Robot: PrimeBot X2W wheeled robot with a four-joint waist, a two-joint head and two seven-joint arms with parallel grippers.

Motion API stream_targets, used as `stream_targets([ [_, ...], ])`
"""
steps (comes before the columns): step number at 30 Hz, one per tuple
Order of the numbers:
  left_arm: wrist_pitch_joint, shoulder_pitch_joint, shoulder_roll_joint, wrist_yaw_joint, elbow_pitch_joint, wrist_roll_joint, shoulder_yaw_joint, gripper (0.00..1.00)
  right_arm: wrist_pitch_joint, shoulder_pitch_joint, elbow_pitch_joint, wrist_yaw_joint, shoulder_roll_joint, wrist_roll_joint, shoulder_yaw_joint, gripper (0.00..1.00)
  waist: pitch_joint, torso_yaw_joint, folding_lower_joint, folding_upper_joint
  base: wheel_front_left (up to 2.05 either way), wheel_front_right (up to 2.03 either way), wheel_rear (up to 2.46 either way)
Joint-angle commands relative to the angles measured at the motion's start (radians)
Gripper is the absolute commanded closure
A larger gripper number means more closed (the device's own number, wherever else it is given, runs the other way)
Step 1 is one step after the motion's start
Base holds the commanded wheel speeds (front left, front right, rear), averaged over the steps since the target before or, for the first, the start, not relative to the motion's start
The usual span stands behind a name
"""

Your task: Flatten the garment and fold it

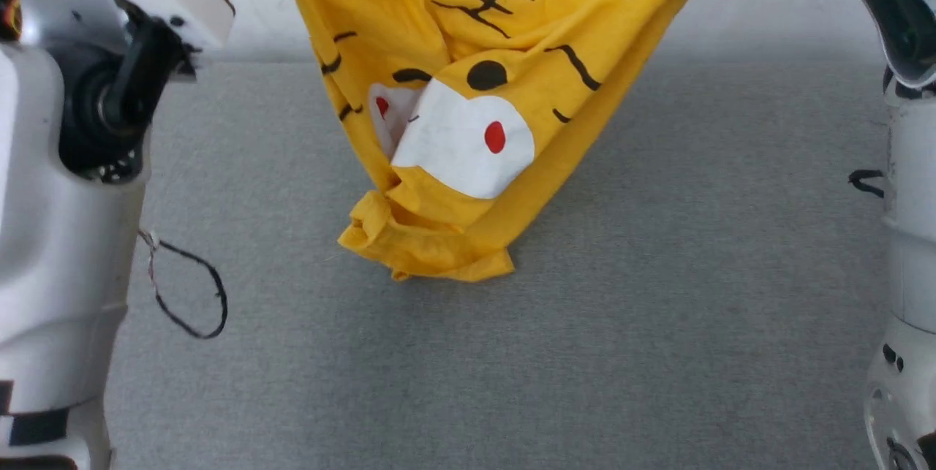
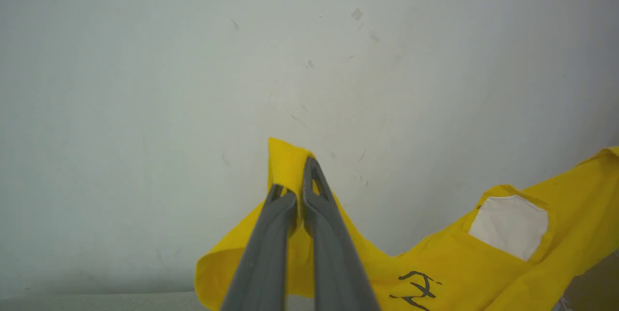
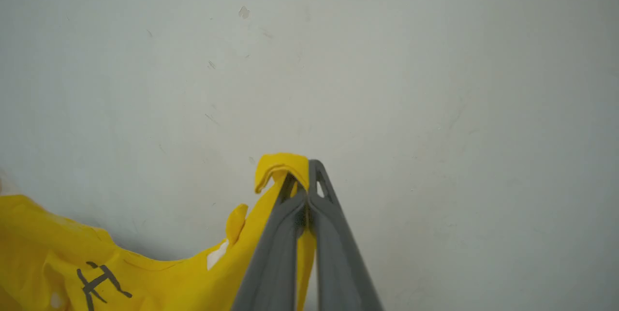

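Observation:
The garment (image 1: pixel 468 126), a bright yellow T-shirt with black stripes and a white oval bearing a red dot, hangs in a deep sag between both arms. Its lowest folds hang clear of the grey table (image 1: pixel 658 309). In the left wrist view my left gripper (image 2: pixel 295 183) is shut on a yellow edge of the garment (image 2: pixel 283 161). In the right wrist view my right gripper (image 3: pixel 302 180) is shut on another yellow edge (image 3: pixel 280 166). From each pinched edge the cloth drapes down and away toward the other arm.
A pale wall (image 2: pixel 309 59) stands close behind the table. My white arm housings (image 1: pixel 66 199) flank the head view on both sides. A thin black cable loop (image 1: pixel 194 294) hangs by the left arm.

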Motion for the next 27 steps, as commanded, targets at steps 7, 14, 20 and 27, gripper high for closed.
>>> stream_targets([
  [7, -0.008, -0.125, 0.036, -0.018, 0.106, 0.04, 0.002, 1.0, 0.003, -0.093, 0.061, -0.001, 0.003, -0.014, 0.03, 1.0, -0.017, -0.069, 0.0002, 0.0, 0.0, 0.0, 0.0],
  [14, -0.026, -0.263, 0.047, -0.061, 0.195, 0.067, -0.015, 1.0, 0.003, -0.211, 0.155, -0.001, 0.027, -0.062, 0.036, 1.0, 0.076, -0.103, 0.0002, 0.0, 0.0, 0.0, 0.0],
  [20, -0.075, -0.441, 0.066, -0.102, 0.238, 0.1, -0.011, 1.0, -0.029, -0.366, 0.222, -0.001, 0.048, -0.149, 0.017, 1.0, 0.243, -0.121, 0.0002, 0.0, 0.0, 0.0, 0.0],
  [27, -0.213, -0.647, 0.049, -0.174, 0.306, 0.124, -0.003, 1.0, -0.133, -0.567, 0.286, -0.001, 0.044, -0.297, -0.013, 1.0, 0.403, -0.098, 0.0002, 0.0, 0.0, 0.0, 0.0],
])
